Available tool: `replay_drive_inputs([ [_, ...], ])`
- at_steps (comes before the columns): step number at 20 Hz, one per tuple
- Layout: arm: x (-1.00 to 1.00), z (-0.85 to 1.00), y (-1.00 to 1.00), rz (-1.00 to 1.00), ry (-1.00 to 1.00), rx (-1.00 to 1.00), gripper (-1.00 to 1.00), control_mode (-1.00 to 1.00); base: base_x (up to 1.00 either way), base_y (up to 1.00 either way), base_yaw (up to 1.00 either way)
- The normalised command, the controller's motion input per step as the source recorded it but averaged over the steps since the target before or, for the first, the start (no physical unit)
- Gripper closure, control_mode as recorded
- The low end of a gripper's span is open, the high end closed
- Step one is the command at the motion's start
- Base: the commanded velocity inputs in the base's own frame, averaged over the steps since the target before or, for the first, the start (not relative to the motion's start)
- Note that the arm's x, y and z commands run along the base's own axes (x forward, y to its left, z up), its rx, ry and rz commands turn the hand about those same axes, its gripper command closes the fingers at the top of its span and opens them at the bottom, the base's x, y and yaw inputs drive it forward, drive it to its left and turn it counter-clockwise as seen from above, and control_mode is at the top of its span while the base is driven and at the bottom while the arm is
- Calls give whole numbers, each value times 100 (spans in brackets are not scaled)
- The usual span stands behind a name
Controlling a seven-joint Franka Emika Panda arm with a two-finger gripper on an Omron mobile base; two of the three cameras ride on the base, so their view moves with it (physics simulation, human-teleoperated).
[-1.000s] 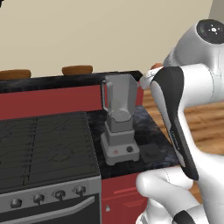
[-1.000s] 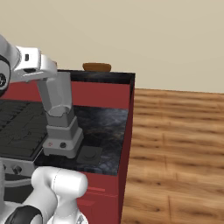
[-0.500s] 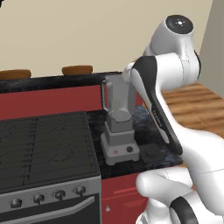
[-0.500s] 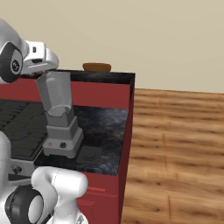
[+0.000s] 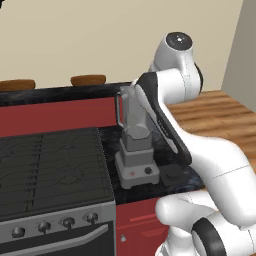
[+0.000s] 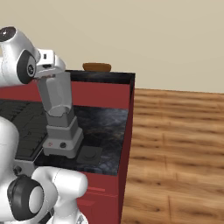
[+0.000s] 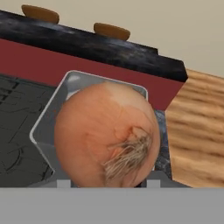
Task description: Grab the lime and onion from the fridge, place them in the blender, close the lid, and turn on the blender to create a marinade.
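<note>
My fingers grip the onion point(image 7: 107, 135), which hangs directly above the open mouth of the blender point(image 5: 136, 145). Seen from the hand, the orange-brown ball with its pale root tuft covers most of the jar's square translucent rim; the finger tips themselves just show at the bottom edge, so the hold is read from the onion sitting right between them.

Surroundings, all placed relative to the blender:
- The blender stands upright on the dark marbled surface point(image 6: 109, 127), with its boxy base and small buttons facing the base cameras and its jar handle on the stove side.
- The lid point(image 6: 89, 154), a dark squarish cap, lies flat on the surface just beside the blender's base, on the side away from the stove.
- The black stove point(image 5: 50, 165) with grates and front knobs adjoins the blender on its other side.
- A raised red ledge with a dark top runs behind the blender; two brown rounded items point(image 5: 88, 80) stand behind it, well apart from the jar.
- Wooden floor point(image 6: 175, 144) lies beyond the surface's end.

My forearm crosses in front of the jar in the left base view, hiding its top. No readable writing or labels anywhere.
</note>
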Motion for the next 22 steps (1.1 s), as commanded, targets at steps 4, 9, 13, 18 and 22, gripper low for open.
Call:
replay_drive_inputs([
  [4,65,-12,6,0,13,0,100,-100,0,0,0],
  [9,52,-25,23,0,15,0,100,-100,0,0,0],
  [13,41,-23,33,0,15,0,100,-100,0,0,0],
  [18,30,-16,30,0,11,0,-100,-100,0,0,0],
  [22,0,-1,2,0,2,0,-100,-100,0,0,0],
])
